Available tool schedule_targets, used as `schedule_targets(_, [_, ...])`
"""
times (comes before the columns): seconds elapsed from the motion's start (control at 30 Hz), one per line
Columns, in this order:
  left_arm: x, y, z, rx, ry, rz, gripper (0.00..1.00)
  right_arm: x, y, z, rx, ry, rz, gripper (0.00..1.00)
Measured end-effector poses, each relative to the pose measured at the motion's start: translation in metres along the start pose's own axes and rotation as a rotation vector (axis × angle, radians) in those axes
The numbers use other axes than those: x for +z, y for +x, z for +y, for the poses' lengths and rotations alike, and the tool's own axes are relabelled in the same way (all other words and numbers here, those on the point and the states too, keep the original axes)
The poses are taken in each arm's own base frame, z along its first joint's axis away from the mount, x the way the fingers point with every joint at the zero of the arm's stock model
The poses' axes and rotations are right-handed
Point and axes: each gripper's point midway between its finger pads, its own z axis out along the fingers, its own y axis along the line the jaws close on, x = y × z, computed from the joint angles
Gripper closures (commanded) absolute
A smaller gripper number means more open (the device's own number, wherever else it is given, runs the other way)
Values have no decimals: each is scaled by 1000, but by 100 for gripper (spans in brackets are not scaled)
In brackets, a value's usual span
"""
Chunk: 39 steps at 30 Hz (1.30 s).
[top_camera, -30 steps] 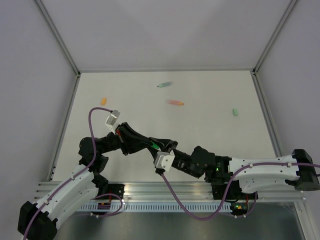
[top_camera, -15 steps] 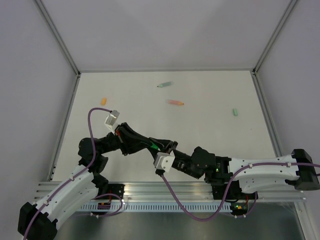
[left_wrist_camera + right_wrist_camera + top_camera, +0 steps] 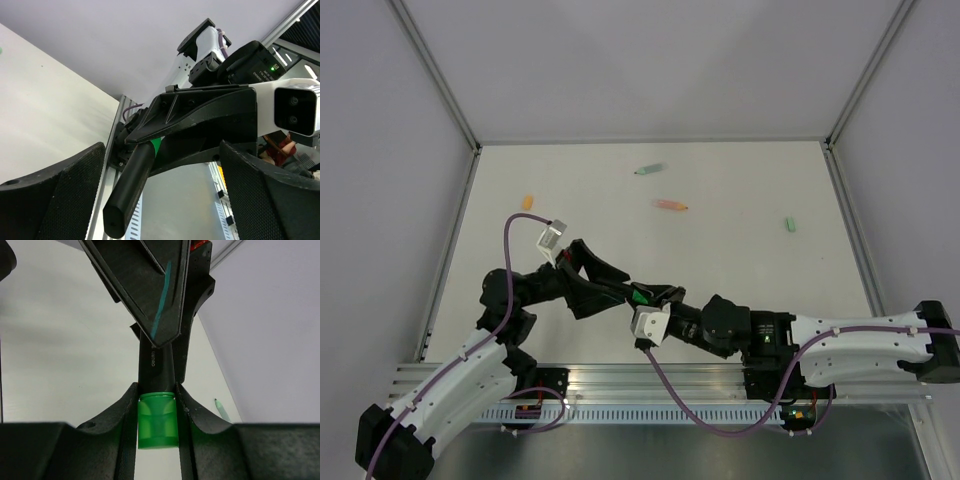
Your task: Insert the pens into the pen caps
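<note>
The black pen (image 3: 156, 370) sits with its tip inside the bright green pen cap (image 3: 157, 421), and my right gripper (image 3: 157, 426) is shut on that cap. In the left wrist view the pen's black barrel (image 3: 131, 185) juts out between my left gripper's (image 3: 160, 200) wide-open fingers, touching neither. Both grippers meet near the table's front, the left gripper (image 3: 612, 284) facing the right gripper (image 3: 655, 297). On the far side of the table lie the mint pen (image 3: 648, 169) and the salmon pen (image 3: 670, 205). An orange cap (image 3: 527, 201) lies far left and a mint cap (image 3: 789, 224) far right.
Grey walls with aluminium posts enclose the white table (image 3: 740, 260) on three sides. A slotted metal rail (image 3: 650, 385) runs along the near edge by the arm bases. Purple cables loop from both wrists.
My left gripper has opened and let go of the black pen. The right gripper keeps the green cap with the pen in it.
</note>
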Motion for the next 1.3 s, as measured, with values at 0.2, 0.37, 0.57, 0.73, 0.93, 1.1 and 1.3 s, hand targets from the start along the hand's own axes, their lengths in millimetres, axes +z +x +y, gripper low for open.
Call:
schedule_targets(0.2, [2,7,5,3,-6,63,0,-10,7,4,12,-58,64,100])
schedule_targets(0.37, [-3,23,14,28,-29,143,3,-18,-3,5,41,-138,103,100])
schedule_targets(0.57, [-13,40,6,69,12,233,15,-33,-25,8,92,-265,109,100])
schedule_targets(0.73, [-21,44,-15,111,81,273,20,-50,-27,21,112,-389,135,100])
schedule_targets(0.93, [-27,42,-43,139,153,343,28,-47,-29,38,112,-502,205,100])
schedule_targets(1.1, [-29,39,-55,149,160,396,32,-41,-17,55,81,-569,268,100])
schedule_targets(1.3, [-28,57,-48,71,166,479,33,-40,-22,54,45,-602,274,100])
